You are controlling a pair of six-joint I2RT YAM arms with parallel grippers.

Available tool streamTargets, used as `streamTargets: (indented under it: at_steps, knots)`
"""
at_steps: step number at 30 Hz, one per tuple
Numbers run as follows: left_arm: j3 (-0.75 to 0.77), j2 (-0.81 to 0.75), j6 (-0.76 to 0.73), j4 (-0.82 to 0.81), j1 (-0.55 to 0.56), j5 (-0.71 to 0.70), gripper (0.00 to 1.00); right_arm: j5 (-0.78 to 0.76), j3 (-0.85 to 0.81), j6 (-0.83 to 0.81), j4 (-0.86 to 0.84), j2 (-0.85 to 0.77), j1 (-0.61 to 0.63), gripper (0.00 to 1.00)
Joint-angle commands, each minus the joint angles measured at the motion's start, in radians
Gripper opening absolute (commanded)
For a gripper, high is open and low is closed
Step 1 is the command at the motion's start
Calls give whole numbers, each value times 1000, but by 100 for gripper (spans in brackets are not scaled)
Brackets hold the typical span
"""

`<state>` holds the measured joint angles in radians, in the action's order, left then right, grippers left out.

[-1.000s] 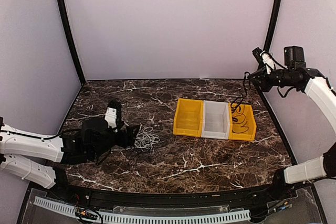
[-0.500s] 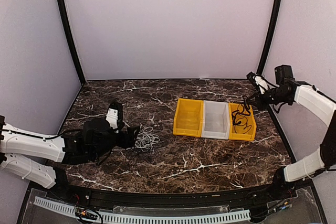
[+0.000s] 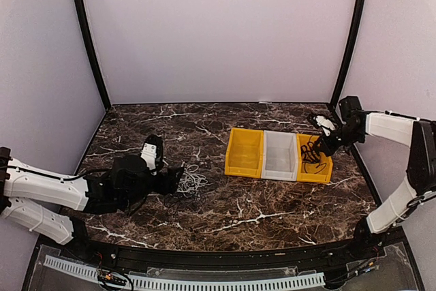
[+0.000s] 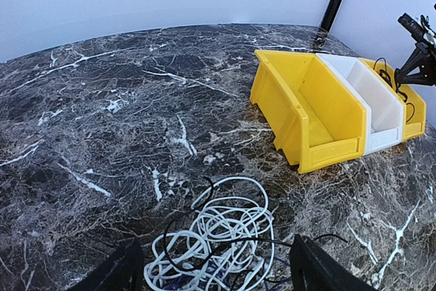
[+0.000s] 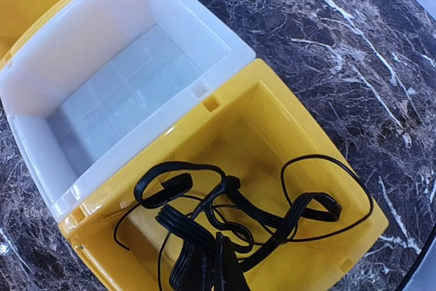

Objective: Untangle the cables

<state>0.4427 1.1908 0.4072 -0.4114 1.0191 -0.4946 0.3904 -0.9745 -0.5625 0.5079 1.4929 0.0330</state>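
A clump of white cables (image 3: 191, 181) with thin black strands through it lies on the marble table, left of centre. In the left wrist view the clump (image 4: 225, 226) sits beyond my left fingers (image 4: 320, 270). My left gripper (image 3: 174, 180) is low at the clump's left edge, open, with nothing between its fingers (image 4: 214, 279). A black cable (image 5: 174, 185) lies coiled in the right yellow bin (image 5: 286, 120). My right gripper (image 5: 216, 267) is down in that bin (image 3: 320, 168), shut on the black cable (image 3: 312, 153).
Three bins stand in a row right of centre: a yellow one (image 3: 244, 152), a white one (image 3: 281, 156), both holding nothing, and the right yellow one. Black frame posts rise at the back corners. The table's right edge lies just past the bins.
My right arm came down from high at the back right, lowering the hanging black cable into the right yellow bin. My left gripper edged slightly toward the white clump.
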Motion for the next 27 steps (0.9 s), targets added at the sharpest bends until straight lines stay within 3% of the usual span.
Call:
streamTargets:
  at_steps: [1,11,20,27]
  knots:
    - [-1,9,14,-32,2,10,76,-84,2,2,-58,37,54,0]
    - [0,32,19,-51,2,25,76,-203,-41,32,-59,172,100,0]
    - [9,55,12,-67,2,39,76,-209,-51,42,-19,141,100,0]
    - [40,39,31,6,1,-1,77,-229,-74,40,73,21,102,26]
